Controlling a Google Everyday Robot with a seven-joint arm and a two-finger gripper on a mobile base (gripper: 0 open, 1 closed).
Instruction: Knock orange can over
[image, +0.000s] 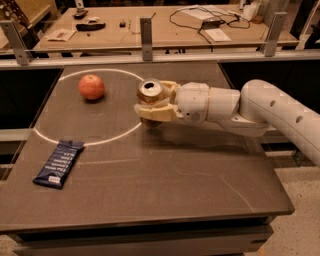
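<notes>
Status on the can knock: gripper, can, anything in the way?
Gripper at the can, mid-table. Can not down yet, top showing. Apple and wrapper apart from it, nothing blocking.

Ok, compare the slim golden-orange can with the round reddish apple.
The slim golden-orange metal can has a silver top; the round reddish apple is plain-skinned. The can is at the white circle's right edge with the hand around it; the apple lies free inside. Both are orange-toned.
</notes>
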